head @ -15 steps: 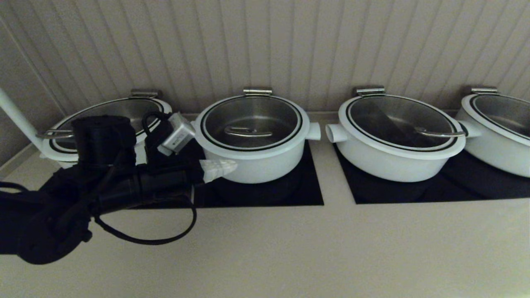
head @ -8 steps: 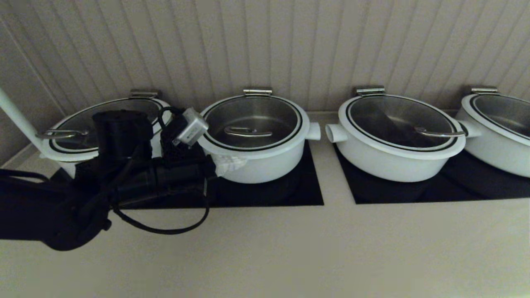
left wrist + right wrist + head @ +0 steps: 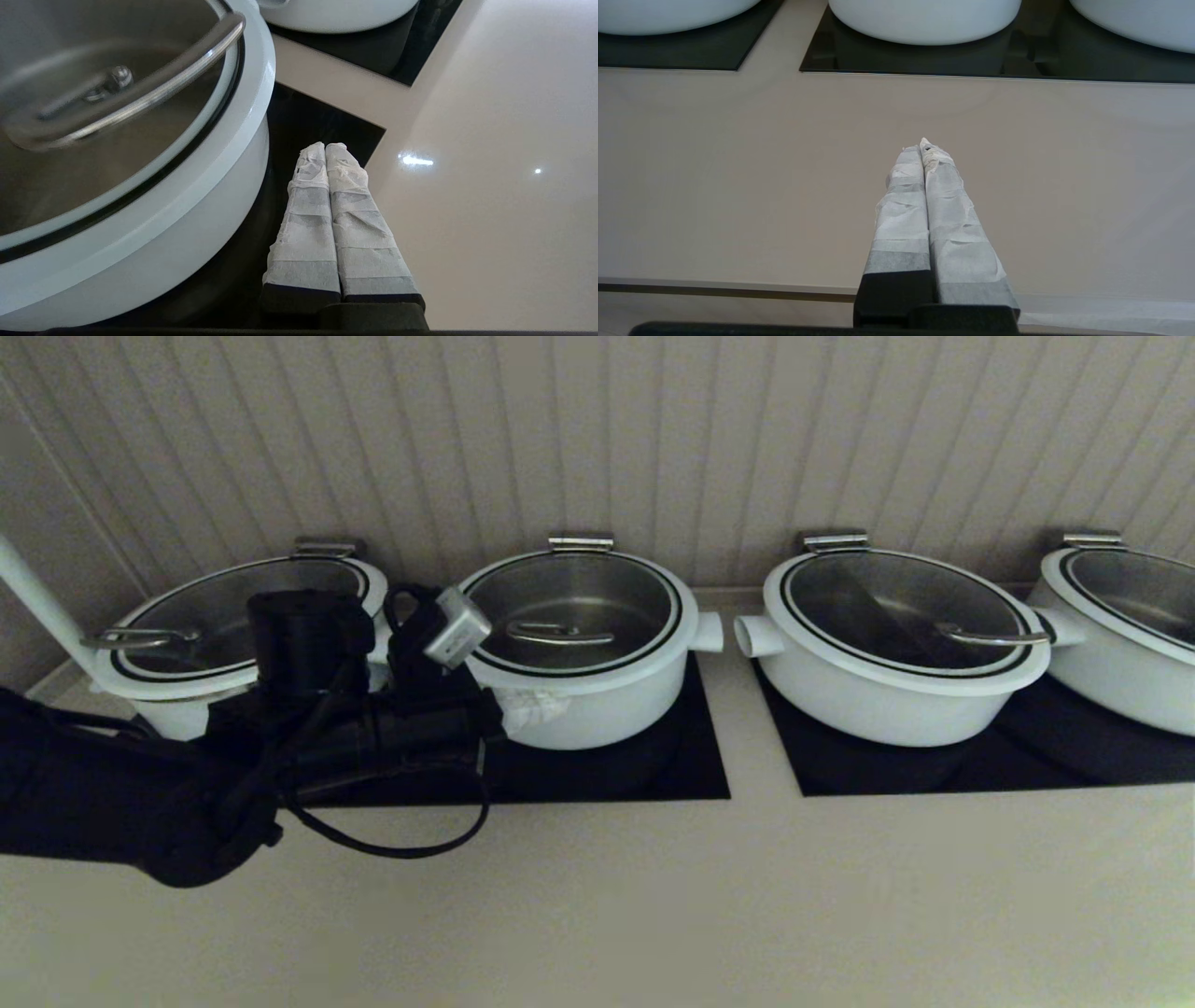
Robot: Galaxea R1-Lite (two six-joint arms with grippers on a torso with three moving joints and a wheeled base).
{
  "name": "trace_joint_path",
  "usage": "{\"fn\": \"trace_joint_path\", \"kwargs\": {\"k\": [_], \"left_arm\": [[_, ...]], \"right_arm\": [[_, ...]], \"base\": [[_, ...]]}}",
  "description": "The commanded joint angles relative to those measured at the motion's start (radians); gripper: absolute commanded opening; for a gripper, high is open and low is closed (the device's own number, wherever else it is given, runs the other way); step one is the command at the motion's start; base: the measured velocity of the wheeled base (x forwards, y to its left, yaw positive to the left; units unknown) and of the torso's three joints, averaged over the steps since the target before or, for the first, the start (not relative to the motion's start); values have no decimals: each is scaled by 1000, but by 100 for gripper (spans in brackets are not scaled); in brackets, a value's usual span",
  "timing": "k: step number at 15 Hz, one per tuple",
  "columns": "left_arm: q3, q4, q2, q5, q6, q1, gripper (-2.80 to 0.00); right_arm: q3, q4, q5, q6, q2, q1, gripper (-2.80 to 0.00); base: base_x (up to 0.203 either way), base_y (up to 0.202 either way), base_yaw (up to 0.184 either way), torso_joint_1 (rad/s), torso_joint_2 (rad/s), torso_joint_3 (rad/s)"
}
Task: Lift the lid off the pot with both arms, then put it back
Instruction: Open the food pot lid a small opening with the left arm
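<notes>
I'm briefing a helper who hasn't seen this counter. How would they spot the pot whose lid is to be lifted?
Four white pots stand in a row along the ribbed wall. The pot is second from the robot's left, on a black square, with the left gripper, fingers shut, at its front side. Its neighbours look wider and shallower; this one looks narrowest and deepest, and the steel handle of the lid sits at the centre.

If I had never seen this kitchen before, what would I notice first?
First, the big black left arm reaching in from the left, its white-wrapped left gripper shut and empty just in front of the pot. Next, the row of four white pots on black pads along the ribbed wall, the lid with its steel handle sitting on the second one. The right gripper is shut above the bare counter, away from the pots.
</notes>
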Motion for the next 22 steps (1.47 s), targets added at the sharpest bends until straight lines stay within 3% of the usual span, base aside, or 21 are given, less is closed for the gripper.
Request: {"fn": "trace_joint_path", "kwargs": {"k": [1, 10, 22], "left_arm": [[-3, -18, 21, -2, 2, 0, -280], [-74, -68, 75, 89, -1, 1, -280], [-122, -68, 96, 92, 3, 30, -280]], "right_arm": [[0, 0, 1, 0, 0, 0, -280], [0, 0, 1, 0, 0, 0, -280], [0, 0, 2, -10, 0, 0, -280]], "base": [[0, 0, 0, 0, 0, 0], [0, 0, 0, 0, 0, 0], [0, 0, 0, 0, 0, 0]]}}
